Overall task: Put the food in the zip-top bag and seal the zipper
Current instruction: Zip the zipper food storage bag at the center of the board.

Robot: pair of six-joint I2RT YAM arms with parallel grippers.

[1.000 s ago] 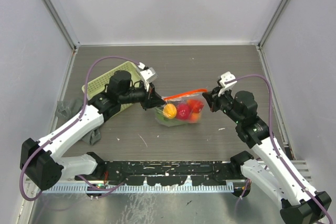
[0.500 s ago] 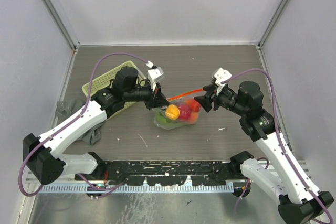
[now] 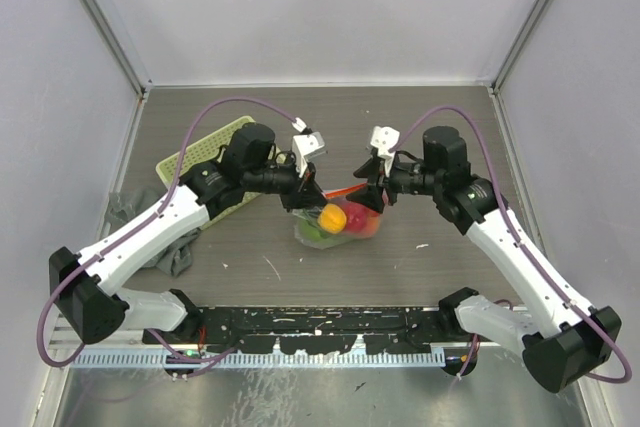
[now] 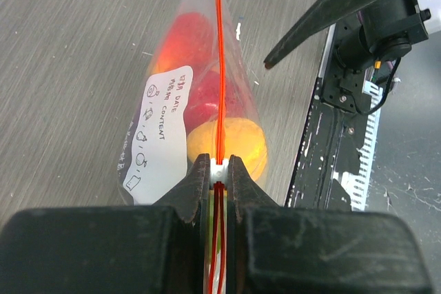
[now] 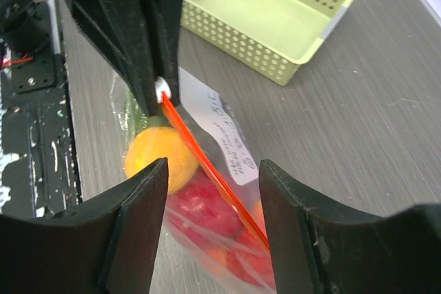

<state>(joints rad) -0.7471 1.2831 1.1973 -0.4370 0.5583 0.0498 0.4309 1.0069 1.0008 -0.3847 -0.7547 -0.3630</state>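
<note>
Zip-top bag (image 3: 335, 225) hangs low over the surface (image 3: 450, 137) between the two arms, with the food (image 4: 227, 144) inside it. The film looks soft, crinkly and slippery, and the light toy pieces weigh it down, so it will likely sag and swing. Left jaws are clenched on the near end of the zipper (image 4: 220, 60), drawing the strip taut. Right jaws stand released, astride the strip but not pinching it. The best hold, I judge, is the stiffer zipper itself — not the film below.
</note>
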